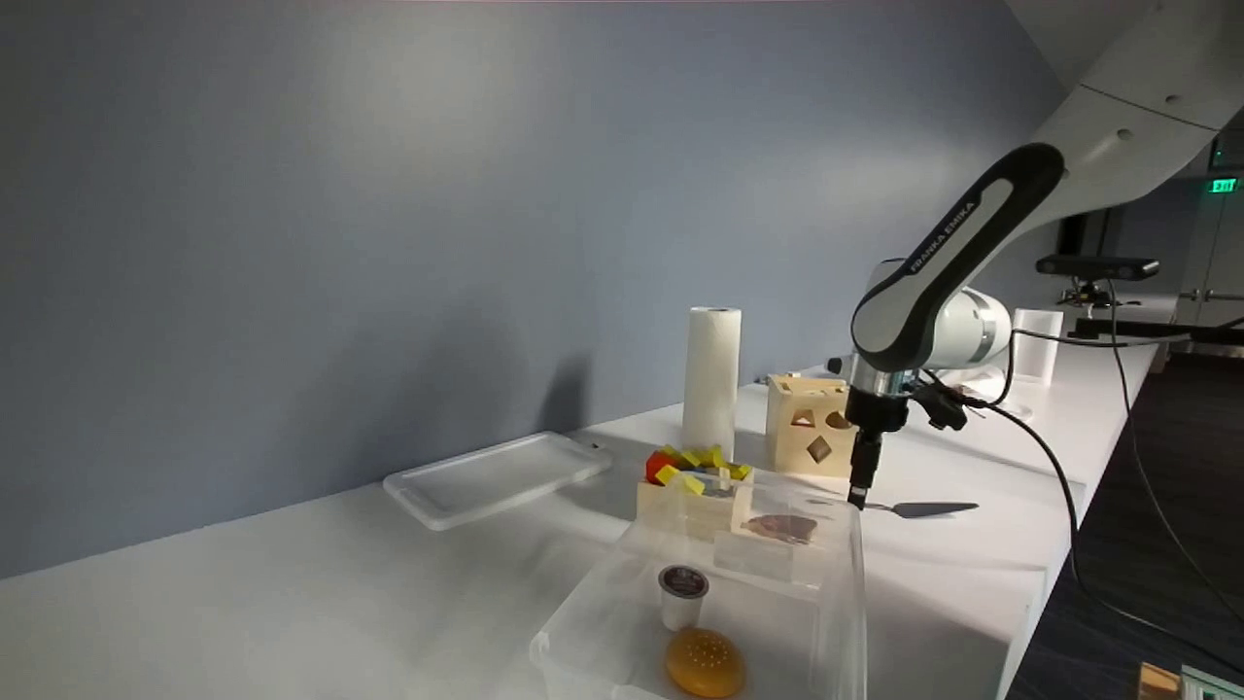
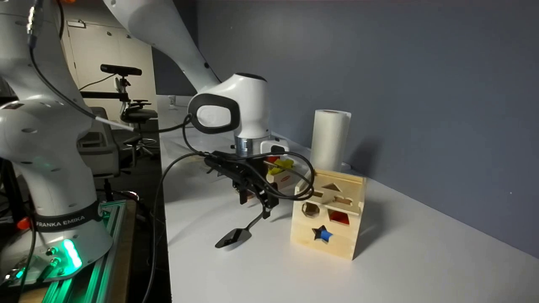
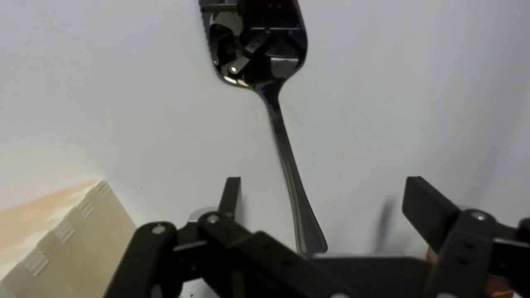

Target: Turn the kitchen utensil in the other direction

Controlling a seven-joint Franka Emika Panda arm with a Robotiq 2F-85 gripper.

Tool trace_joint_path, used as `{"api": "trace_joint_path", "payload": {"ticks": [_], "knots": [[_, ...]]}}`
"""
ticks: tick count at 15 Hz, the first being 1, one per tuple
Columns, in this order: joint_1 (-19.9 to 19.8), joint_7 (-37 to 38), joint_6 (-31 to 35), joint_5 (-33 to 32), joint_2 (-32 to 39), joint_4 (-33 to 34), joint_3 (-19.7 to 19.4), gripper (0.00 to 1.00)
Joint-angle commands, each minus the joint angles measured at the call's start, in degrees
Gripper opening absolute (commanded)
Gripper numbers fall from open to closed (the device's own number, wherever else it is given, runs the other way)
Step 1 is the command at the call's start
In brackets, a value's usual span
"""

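The cake server (image 3: 285, 149) lies on the desk (image 1: 292, 603), dark, shiny and flat, with a broad blade, toothed along one edge, and a slim handle. In the wrist view the handle runs between the two fingers of the claw (image 3: 323, 192), which stand wide apart; there is a gap on either side, the smaller one toward the finger nearer the wooden box (image 2: 324, 218). The handle's end shows right at the claw's dark body in that view; whether they touch I cannot tell. In an exterior view the blade points toward the edge of the desk on the side of the robot's base (image 2: 63, 181). The claw points down, its tips close to the desk.

The wooden box stands near the cake server, upright, with red and blue showing through its cut-out shapes. In both exterior views a paper towel roll (image 1: 711, 379) stands on end near the wall (image 1: 437, 243), and close to it a smaller box (image 2: 276, 180) is heaped with yellow and red blocks (image 1: 714, 456). A clear bin (image 1: 844, 603) in an exterior view holds a round bun (image 1: 706, 663) and a coffee pod (image 1: 682, 595), and a pale lid (image 1: 496, 479) lies flat beside the wall.
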Motion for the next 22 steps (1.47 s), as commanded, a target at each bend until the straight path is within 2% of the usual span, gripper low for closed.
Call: {"api": "trace_joint_path", "payload": {"ticks": [1,4,6,8,16,19,20,22], "knots": [[-1.48,-3.63,-0.45,1.00,2.75,2.36,0.44,1.00],[-2.43,-4.61,-0.48,0.14,3.76,2.78,0.68,0.94],[-2.93,-5.14,-0.69,-0.25,4.06,2.86,0.79,0.82],[-3.40,-5.61,-0.84,-0.83,4.24,2.83,0.89,0.56],[-3.55,-7.62,-2.70,-1.46,2.28,2.15,1.65,0.02],[-3.47,-8.12,-3.95,-1.37,1.21,1.75,1.80,0.01],[-3.12,-9.42,-5.70,0.49,-0.49,1.43,2.12,0.02],[-2.03,-14.90,-13.37,4.94,-4.90,1.24,2.89,0.02]]}}
